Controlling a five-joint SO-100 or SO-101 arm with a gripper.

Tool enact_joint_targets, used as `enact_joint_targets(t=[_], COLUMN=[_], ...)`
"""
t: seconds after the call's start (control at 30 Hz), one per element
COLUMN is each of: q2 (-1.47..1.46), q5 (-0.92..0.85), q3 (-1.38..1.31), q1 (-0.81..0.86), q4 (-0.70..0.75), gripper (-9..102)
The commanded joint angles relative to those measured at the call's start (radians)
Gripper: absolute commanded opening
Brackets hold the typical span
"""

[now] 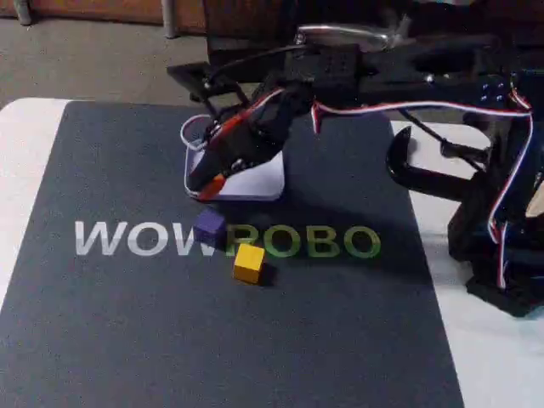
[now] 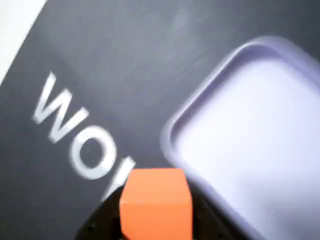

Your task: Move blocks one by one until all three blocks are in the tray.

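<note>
Fixed view, left to right: your dark mat (image 1: pixel 127 340) with the WOWROBO lettering (image 1: pixel 225 240) carries the purple block (image 1: pixel 209 226) on the letters, the yellow block (image 1: pixel 248 263) just right and nearer the camera, both well outside the tray (image 1: pixel 268 181). Your gripper (image 1: pixel 208 184) hangs over the tray's front-left corner, jaws clenched on the orange block (image 1: pixel 213 185). Wrist view: orange block (image 2: pixel 156 202) gripped bottom centre, over the mat beside the tray rim (image 2: pixel 200 100), tray to the right.

tray (image 2: pixel 260 130) floor bare | mat left open | purple block (image 1: pixel 209 226), yellow block (image 1: pixel 248 262) (near front rim) obstruct
</note>
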Motion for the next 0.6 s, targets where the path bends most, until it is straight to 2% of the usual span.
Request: enact_joint_targets(t=[0.0,0.2,0.57], q2=[0.072,0.19,0.204], q5=[-0.035,-0.114,-0.092], q3=[-0.046,0.075,0.091], q1=[0.023,0.04,0.043], q4=[0.067,0.094,0.095], gripper=[-8,-8,-8])
